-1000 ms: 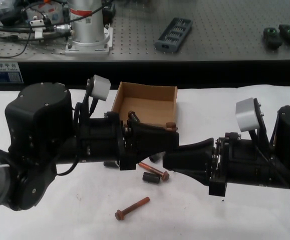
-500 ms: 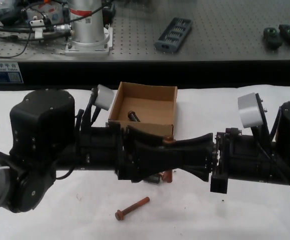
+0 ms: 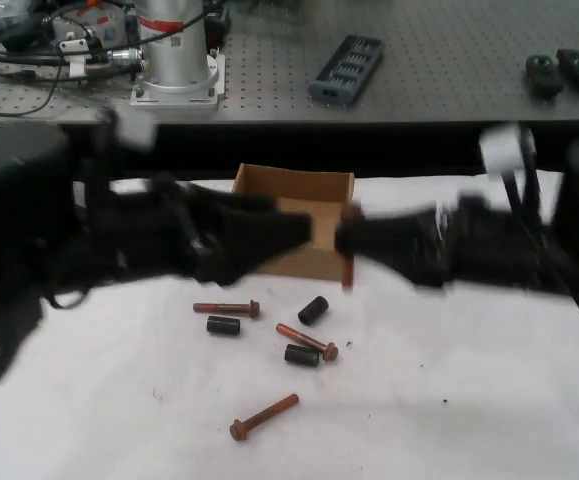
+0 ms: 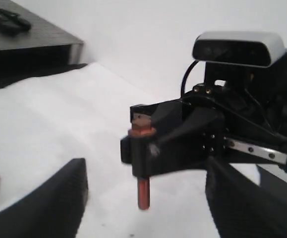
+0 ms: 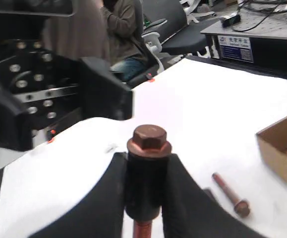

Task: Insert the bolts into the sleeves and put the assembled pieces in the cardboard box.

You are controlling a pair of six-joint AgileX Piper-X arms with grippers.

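Carrying the bolt (image 5: 149, 141), seated head-up in its sleeve (image 5: 143, 198) and clamped between the fingers of the right end effector (image 5: 145, 171), by the near right corner of the cardboard box (image 3: 294, 182), not yet inside. Keeping the left end effector (image 4: 145, 168) spread wide and empty, now parted from the right one after meeting it half a second ago, suggesting insertion done and drop-off next. Rising off the counter (image 3: 449, 400) since then, uncovering more loose bolts (image 3: 226, 308) and loose sleeves (image 3: 223, 325).

Arms (image 3: 169, 250) meeting before cardboard box (image 3: 299, 185), loose bolts (image 3: 307, 341) and sleeves (image 3: 223, 325) littering cloth (image 3: 449, 400) nearby
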